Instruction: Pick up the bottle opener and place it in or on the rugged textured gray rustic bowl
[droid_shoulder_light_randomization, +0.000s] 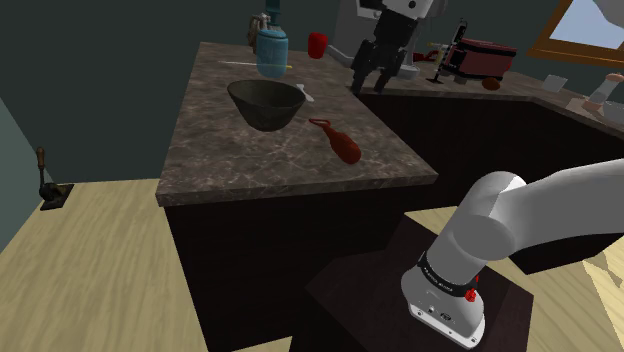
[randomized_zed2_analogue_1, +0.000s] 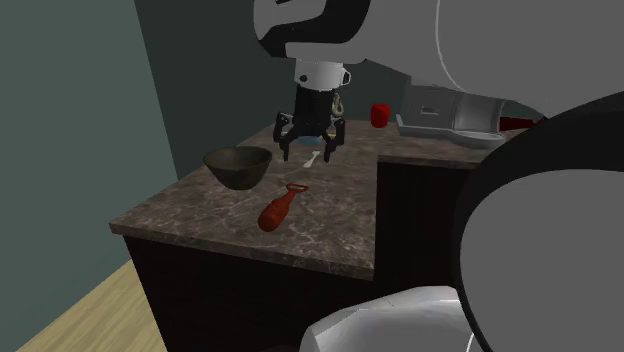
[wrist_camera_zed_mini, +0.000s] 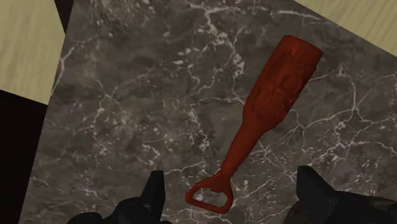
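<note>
We see tool fingers apart over red bottle opener on bench; we should drop straight, straddle slim neck, clamp.

Bare counter lies on every side of the opener, and the fingers of the claw stand spread, wide of its ring end. The bowl stands near but apart, mouth upward. Behind it, a blue jar and a red cup crowd the back.
</note>
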